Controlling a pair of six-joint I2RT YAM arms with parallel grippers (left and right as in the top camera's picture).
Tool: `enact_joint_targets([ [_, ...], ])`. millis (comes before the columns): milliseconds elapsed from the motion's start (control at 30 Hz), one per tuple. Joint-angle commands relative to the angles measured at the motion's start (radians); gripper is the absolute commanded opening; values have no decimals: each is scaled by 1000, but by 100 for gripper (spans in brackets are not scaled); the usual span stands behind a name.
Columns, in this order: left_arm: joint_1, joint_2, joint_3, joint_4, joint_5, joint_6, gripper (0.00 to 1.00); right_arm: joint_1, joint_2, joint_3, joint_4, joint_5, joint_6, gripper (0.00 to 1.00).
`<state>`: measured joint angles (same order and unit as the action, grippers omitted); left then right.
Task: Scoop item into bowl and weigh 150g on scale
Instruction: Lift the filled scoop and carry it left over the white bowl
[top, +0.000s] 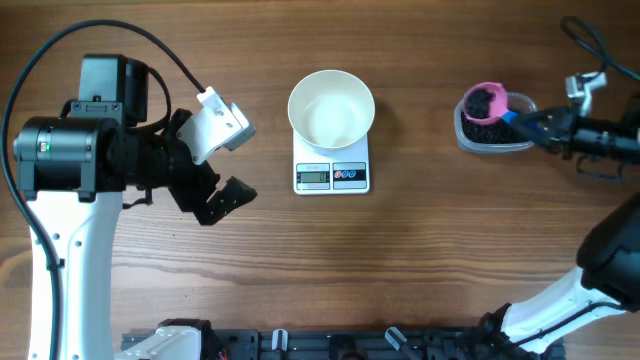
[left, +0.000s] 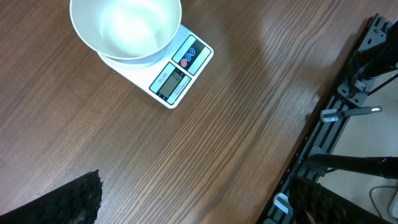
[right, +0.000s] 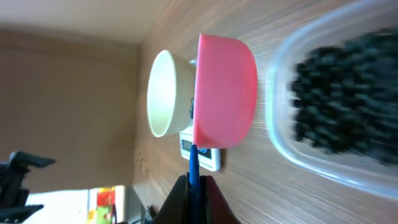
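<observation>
The white bowl (top: 331, 108) (left: 124, 28) (right: 161, 93) stands empty on the small white scale (top: 332, 176) (left: 180, 71) (right: 202, 152) at mid-table. To the right, a pink scoop (top: 485, 100) (right: 225, 90) heaped with the black item (top: 484, 101) hangs over the left end of a clear tub (top: 468, 135) (right: 292, 155). More of the item (right: 339, 93) lies in that tub. My right gripper (top: 530, 120) (right: 194, 183) is shut on the scoop's blue handle (right: 193, 165). Left of the scale, my left gripper (top: 222, 160) (left: 196, 208) is open and holds nothing.
A black rail with clamps (top: 340, 345) (left: 348, 99) runs along the table's front edge. Black cables (top: 600, 45) trail at the far right behind the right arm. Bare wood lies between the scale and the tub.
</observation>
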<state>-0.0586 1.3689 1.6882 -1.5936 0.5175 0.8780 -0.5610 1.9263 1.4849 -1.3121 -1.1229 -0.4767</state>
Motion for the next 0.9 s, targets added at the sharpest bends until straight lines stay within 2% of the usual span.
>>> enact_joint_targets([
  [0,6,-9,11,-1,-3,12,100,93,4,10,-1,-98,-15,4],
  [300,6,-9,11,-1,-3,12,100,273,-10,20,102,-118,114,4],
  [533,6,-9,11,-1,-3,12,100,410,-39,21,311,-108,288,4],
  [700,6,-9,11,-1,-3,12,100,486,-57,21,437,-45,350,4],
  [867,6,-9,11,-1,-3,12,100,546,-73,22,508,-19,350,4],
])
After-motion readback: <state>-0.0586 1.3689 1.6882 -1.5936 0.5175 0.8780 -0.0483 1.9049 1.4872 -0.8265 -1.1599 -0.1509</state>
